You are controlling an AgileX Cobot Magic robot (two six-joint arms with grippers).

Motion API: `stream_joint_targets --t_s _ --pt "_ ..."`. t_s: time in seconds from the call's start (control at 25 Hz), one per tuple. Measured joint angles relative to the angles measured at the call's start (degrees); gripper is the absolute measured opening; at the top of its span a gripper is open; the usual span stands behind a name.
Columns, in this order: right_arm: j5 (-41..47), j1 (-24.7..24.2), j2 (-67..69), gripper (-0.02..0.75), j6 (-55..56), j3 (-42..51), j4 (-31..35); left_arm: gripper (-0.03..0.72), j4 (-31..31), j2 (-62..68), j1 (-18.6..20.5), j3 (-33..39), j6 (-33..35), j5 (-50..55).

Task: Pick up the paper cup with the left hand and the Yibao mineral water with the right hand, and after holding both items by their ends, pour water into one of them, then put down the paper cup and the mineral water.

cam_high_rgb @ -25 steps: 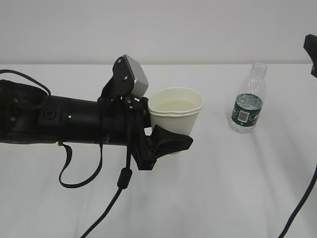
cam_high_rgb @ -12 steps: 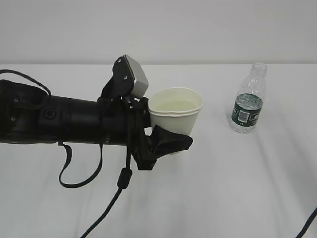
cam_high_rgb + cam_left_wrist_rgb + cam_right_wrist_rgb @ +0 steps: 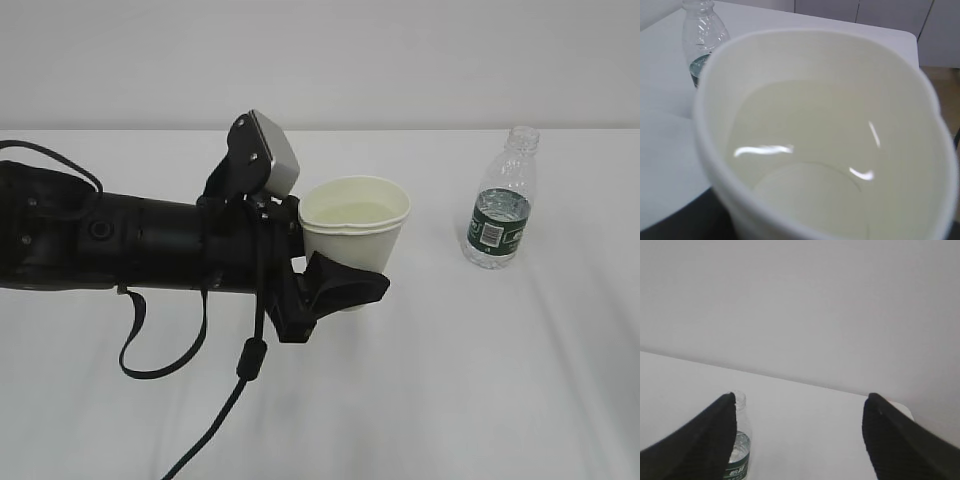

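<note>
The cream paper cup [image 3: 355, 225] hangs upright above the middle of the table, and my left gripper [image 3: 335, 270] is shut on its lower wall from the left. One black finger [image 3: 345, 288] crosses the front of the cup and hides its base. The cup [image 3: 830, 140] fills the left wrist view and holds clear water [image 3: 805, 165] with bright glints. Apart to the right, the Yibao mineral water [image 3: 500, 205] stands uncapped, with water up to its green label. My right gripper [image 3: 800, 405] is open above the table with nothing in it. The bottle [image 3: 739, 450] shows beside its left finger.
The white table [image 3: 450, 380] runs to a pale wall behind. My left arm and its black cable [image 3: 215, 420] lie across the left half. In the left wrist view the table's far edge shows, with a brown floor [image 3: 942, 85] beyond it.
The right arm and its cable, seen earlier at the right edge of the exterior view, have moved out of that view. The cup, the bottle and the left arm have stayed still.
</note>
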Motion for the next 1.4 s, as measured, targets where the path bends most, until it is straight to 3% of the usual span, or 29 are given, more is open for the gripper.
stream_joint_targets --t_s 0.24,0.72,1.4 --pt "6.2 0.0 -2.6 0.593 0.0 0.0 -1.7 0.426 0.0 0.0 0.0 0.0 0.0 0.0" --pt "7.4 0.0 -2.8 0.592 2.5 0.0 -1.2 0.426 -0.5 0.0 0.0 0.0 0.0 0.0" --pt "8.5 0.0 -2.8 0.592 7.4 0.0 -1.1 0.426 -9.8 0.0 0.0 0.0 3.5 0.0"
